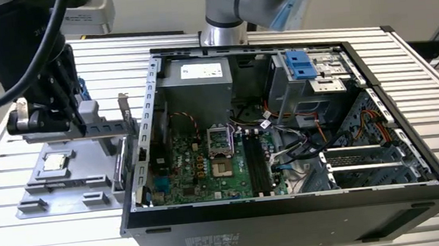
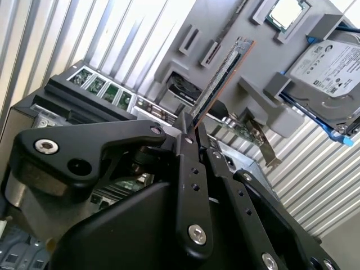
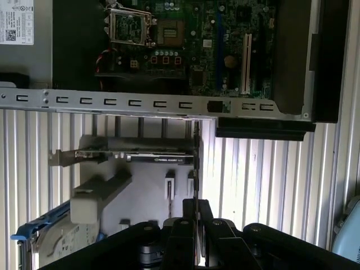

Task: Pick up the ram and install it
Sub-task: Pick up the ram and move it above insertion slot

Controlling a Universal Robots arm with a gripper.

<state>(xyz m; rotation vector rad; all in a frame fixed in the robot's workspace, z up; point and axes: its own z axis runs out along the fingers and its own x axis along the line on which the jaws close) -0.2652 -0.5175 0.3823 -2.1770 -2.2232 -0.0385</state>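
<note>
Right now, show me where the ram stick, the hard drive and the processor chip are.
ram stick (image 2: 221, 76): second wrist view, middle of its flat face.
hard drive (image 2: 329, 73): second wrist view, its silver top face.
processor chip (image 2: 287, 11): second wrist view, centre of its metal lid.

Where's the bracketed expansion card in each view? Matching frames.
Exterior view: expansion card standing on the gray fixture, beside the case.
Second wrist view: expansion card past the ram, beside the hard drive.
First wrist view: expansion card between case wall and hard drive.
Shared landmark: the gray fixture.
</note>
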